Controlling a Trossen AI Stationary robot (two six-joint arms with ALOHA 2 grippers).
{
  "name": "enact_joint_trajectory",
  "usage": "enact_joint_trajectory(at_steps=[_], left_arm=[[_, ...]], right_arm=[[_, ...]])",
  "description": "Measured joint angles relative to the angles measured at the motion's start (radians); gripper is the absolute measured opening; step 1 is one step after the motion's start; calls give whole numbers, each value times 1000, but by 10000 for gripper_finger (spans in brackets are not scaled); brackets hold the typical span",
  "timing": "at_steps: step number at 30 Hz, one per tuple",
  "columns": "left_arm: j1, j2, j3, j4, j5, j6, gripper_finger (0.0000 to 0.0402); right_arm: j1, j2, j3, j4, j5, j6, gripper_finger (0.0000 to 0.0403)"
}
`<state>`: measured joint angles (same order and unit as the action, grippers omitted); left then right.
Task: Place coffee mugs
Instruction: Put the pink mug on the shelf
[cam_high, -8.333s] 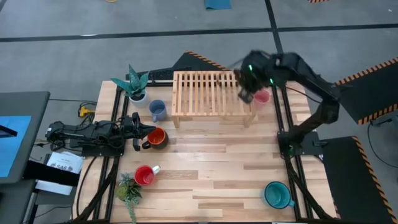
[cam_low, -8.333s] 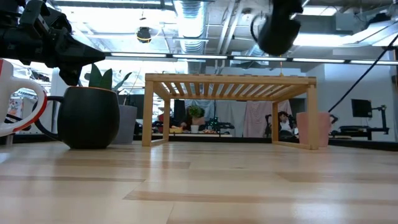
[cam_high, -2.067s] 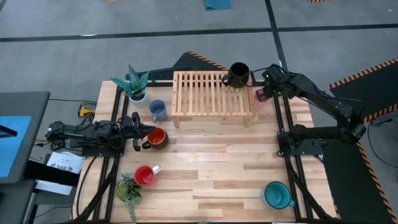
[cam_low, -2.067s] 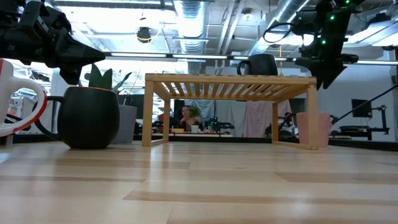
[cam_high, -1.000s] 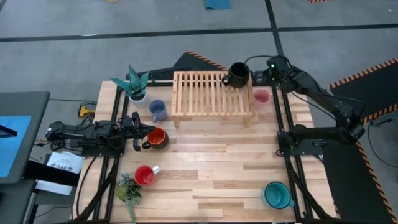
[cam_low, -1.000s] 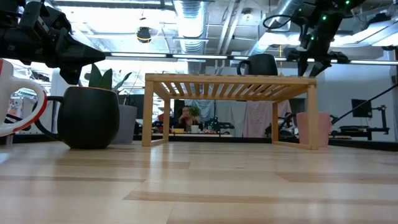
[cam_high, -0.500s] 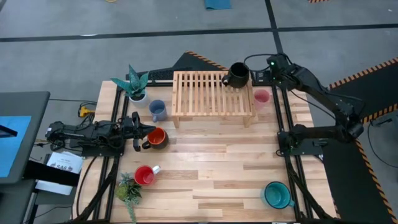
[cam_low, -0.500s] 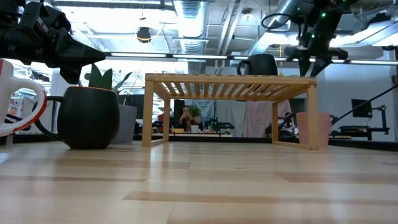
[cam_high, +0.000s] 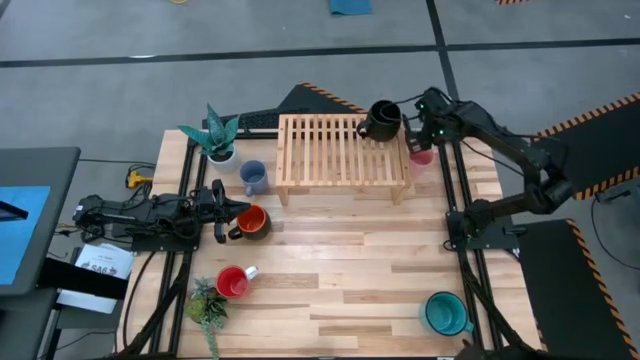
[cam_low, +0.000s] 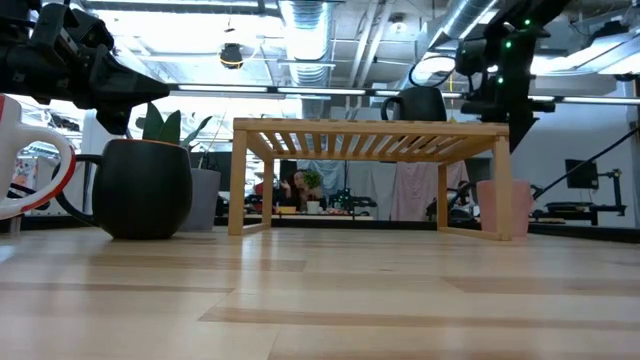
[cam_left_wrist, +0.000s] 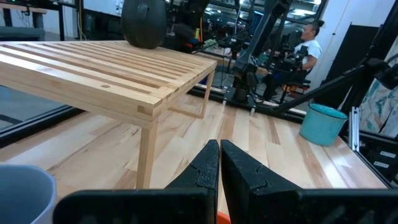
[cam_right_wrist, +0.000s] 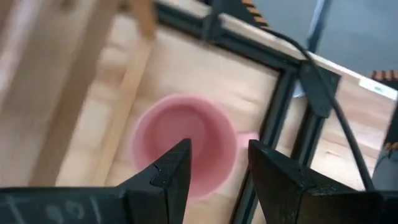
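A pink mug (cam_high: 421, 157) (cam_right_wrist: 180, 146) stands on its base on the table, just right of the wooden rack (cam_high: 340, 150). My right gripper (cam_high: 425, 132) (cam_right_wrist: 219, 147) hovers above it, open and pointing steeply down, one finger over the mug's mouth and one past its rim, touching nothing. A black mug (cam_high: 383, 119) (cam_low: 420, 104) stands on the rack's far right corner. My left gripper (cam_high: 226, 212) (cam_left_wrist: 219, 158) rests shut and level at the table's left, beside the orange mug (cam_high: 253, 222).
A pale blue mug (cam_high: 253, 178) stands left of the rack, a red mug (cam_high: 233, 282) near left, a teal mug (cam_high: 443, 313) near right. Potted plants stand at far left (cam_high: 215, 135) and near left (cam_high: 207, 305). Bare wood lies in the table's middle.
My right gripper has come from over the rack's right end to the right and down, over the pink mug. It has tipped from a shallow slant to pointing steeply down and has rolled, opening partway. The black mug has gone from my right gripper onto the rack; the other mugs have not moved.
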<state>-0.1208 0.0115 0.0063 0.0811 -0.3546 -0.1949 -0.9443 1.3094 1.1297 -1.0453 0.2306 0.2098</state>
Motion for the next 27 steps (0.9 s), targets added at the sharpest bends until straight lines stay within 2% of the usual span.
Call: enact_joint_trajectory(at_steps=[5,8,12,17,21,27], left_arm=[[0,0,0,0,0,0,0],[0,0,0,0,0,0,0],[0,0,0,0,0,-3,0],[0,0,0,0,0,-8,0],[0,0,0,0,0,-9,0],[0,0,0,0,0,-9,0]], right_arm=[[10,0,2,-150,-54,-175,183],[34,8,2,-202,-59,-214,183],[69,8,1,-206,-61,-244,183],[130,8,1,-196,-87,-364,183],[167,8,1,-196,-53,-496,183],[203,8,0,-174,-49,-544,183]])
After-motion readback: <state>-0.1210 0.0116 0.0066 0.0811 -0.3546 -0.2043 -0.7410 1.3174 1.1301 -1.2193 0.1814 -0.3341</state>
